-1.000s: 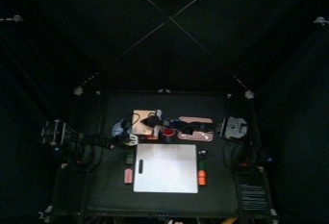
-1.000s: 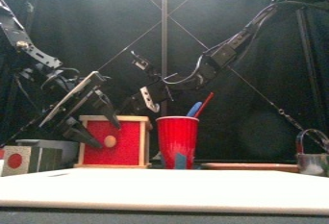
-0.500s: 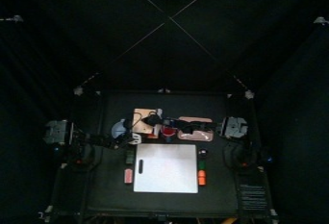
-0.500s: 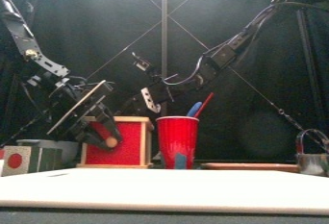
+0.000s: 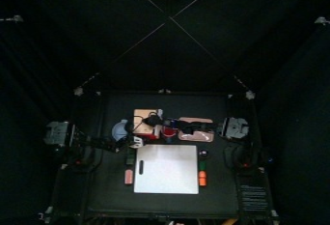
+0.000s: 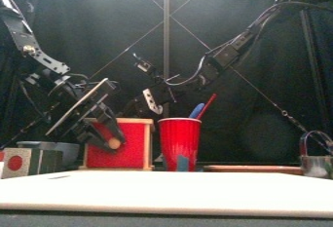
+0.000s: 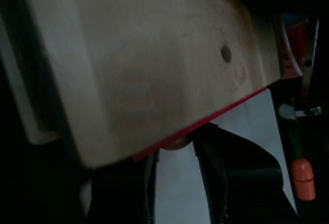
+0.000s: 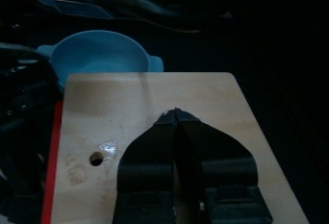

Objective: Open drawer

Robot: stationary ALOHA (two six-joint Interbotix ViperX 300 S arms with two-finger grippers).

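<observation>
At table's left, left gripper closing round drawer knob — grip unconfirmed; seat squarely, pull straight toward near edge. Right gripper jaws together, pressing box top.

- Dim overall: black curtains swallow most light in the top view, where only the large white rectangular sheet reads bright.
- In the front view the white board glares pale and soft.
- Left wrist view: the pale wooden box top is blurred, shadow beneath.
</observation>
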